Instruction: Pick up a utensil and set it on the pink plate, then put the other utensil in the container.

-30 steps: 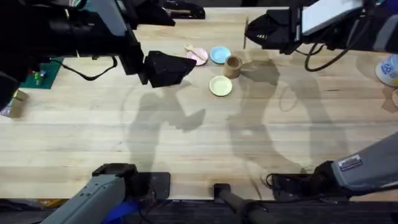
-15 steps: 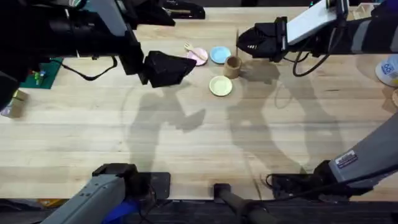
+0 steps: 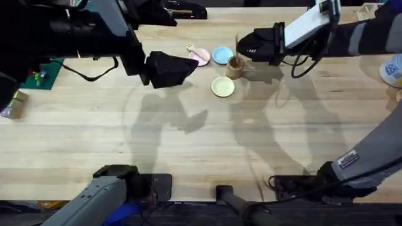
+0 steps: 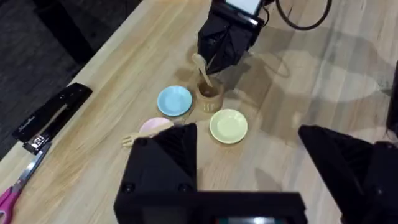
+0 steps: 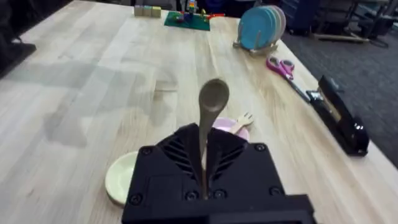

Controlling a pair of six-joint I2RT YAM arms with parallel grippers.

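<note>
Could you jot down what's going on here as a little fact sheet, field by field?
right gripper: shut on the wooden spoon, held upright over the wooden cup
left gripper: open, holding nothing
fork-like utensil: lying on the pink plate
blue plate: bare
yellow plate: bare
surface: wooden table

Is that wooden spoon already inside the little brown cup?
Partly: the spoon is held by the right gripper, its handle end dipping into the cup, bowl end up. Not released yet.
</note>
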